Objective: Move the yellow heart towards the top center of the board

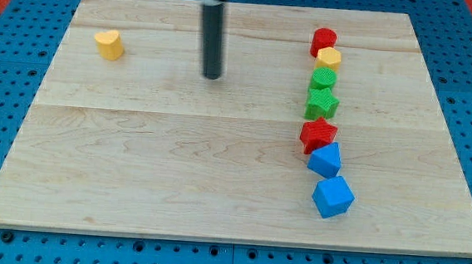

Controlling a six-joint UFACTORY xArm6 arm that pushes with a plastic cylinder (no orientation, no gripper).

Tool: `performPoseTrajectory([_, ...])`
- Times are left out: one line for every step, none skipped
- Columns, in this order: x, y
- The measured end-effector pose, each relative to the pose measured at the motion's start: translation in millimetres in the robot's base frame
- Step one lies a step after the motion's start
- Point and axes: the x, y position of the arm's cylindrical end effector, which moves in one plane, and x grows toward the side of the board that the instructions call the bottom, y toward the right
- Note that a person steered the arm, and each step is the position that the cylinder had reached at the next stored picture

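The yellow heart (108,44) lies near the board's upper left. My tip (213,75) rests on the board near the top centre, well to the right of the heart and slightly below its level, not touching it. The dark rod rises from the tip to the view's top edge.
A column of blocks runs down the right side: a red block (323,41), a yellow block (329,58), a green round block (324,77), a green star (321,103), a red star (317,134), a blue block (325,160), a blue cube (332,196). The wooden board (132,183) lies on a blue pegboard.
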Motion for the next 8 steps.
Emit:
performPoseTrajectory([-8.5,-119.1])
performPoseTrajectory([-36.2,-144.9])
performPoseTrajectory([-37.1,-96.7])
performPoseTrajectory([-60.7,-116.1])
performPoseTrajectory([-68.4,-157.4])
performPoseTrajectory([-60.1,-88.8])
performPoseTrajectory([-68.5,-49.6])
performPoseTrajectory([-82.4,-87.6])
